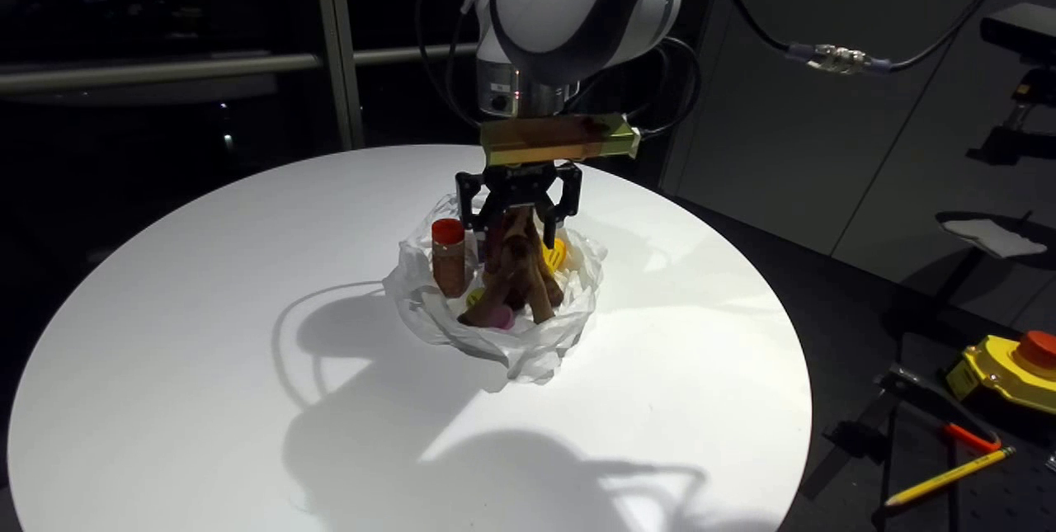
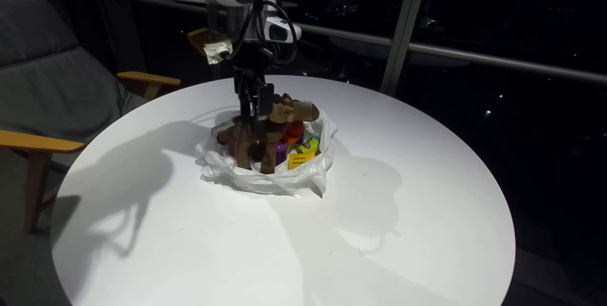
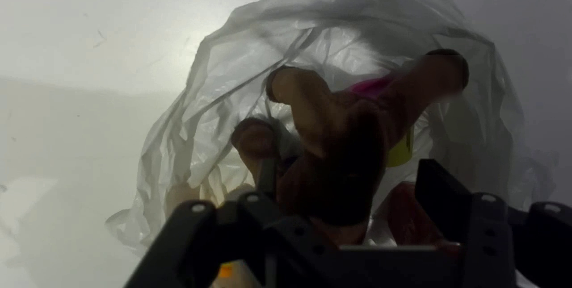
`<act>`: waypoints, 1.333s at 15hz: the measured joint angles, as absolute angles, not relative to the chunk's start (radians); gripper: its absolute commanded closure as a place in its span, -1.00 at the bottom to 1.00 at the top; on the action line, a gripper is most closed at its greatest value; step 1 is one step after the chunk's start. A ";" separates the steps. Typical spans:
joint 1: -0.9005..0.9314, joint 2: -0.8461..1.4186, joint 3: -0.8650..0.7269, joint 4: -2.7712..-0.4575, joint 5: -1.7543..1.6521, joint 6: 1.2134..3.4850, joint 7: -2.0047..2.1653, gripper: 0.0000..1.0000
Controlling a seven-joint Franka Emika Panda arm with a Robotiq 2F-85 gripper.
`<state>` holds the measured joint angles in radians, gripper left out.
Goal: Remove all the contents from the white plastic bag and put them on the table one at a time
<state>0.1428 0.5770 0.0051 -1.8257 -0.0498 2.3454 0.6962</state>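
Brown toy figure (image 1: 518, 272) lay in the white plastic bag (image 1: 421, 313), limbs splayed, between the jaws, which stood apart around it; wrist view showed a gap on one side. Dark red item (image 3: 407, 214), not identifiable, appeared in that gap. Risk, as judged: both pinched together on closing. Splayed limbs might also hook the bag's raised rim on lifting and drag everything along. Red-lidded jar (image 1: 450, 261) stood just beside the jaws; a sideways knock could topple it. Yellow item (image 2: 301, 160) and green item (image 2: 309, 145) crowded nearby. Bag rested on the surface (image 1: 206, 268); chair (image 2: 42, 64) beyond, no obstruction.
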 measured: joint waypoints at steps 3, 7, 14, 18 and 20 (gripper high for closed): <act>0.151 0.614 -0.007 -1.786 -0.050 2.345 0.696 0.43; 0.154 0.639 -0.014 -1.756 -0.048 2.334 0.695 0.97; 0.155 0.537 -0.009 -1.790 -0.005 2.328 0.634 0.96; 0.172 0.338 -0.042 -1.904 -0.129 2.314 0.622 0.96; 0.173 0.233 -0.065 -1.968 -0.226 2.261 0.630 0.96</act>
<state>0.1734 0.2327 -0.0649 -1.9682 -0.2263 2.2610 0.6297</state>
